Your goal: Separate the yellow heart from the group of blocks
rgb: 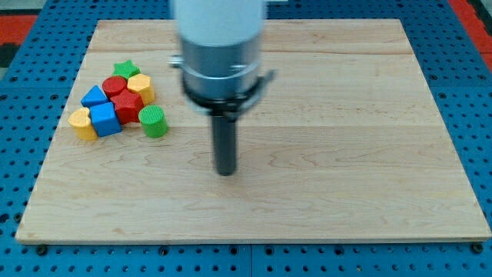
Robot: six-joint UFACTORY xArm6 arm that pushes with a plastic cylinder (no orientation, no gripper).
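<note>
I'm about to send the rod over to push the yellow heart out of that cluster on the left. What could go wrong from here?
1. The yellow heart touches the blue cube at the group's lower-left corner; a push from the right would likely drag neighbours along.
2. My tip is right of the cluster, with the green cylinder nearest; a straight approach may hit it first.
3. The heart lies near the board's left edge; pushing leftward could send it off.

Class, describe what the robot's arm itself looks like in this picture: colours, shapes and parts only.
A wide pale grey-white cylinder, blurred, narrows into a silver metal collar with a dark band. Below hangs a straight dark rod; my tip is its blunt lower end. No cables or markings show.
</note>
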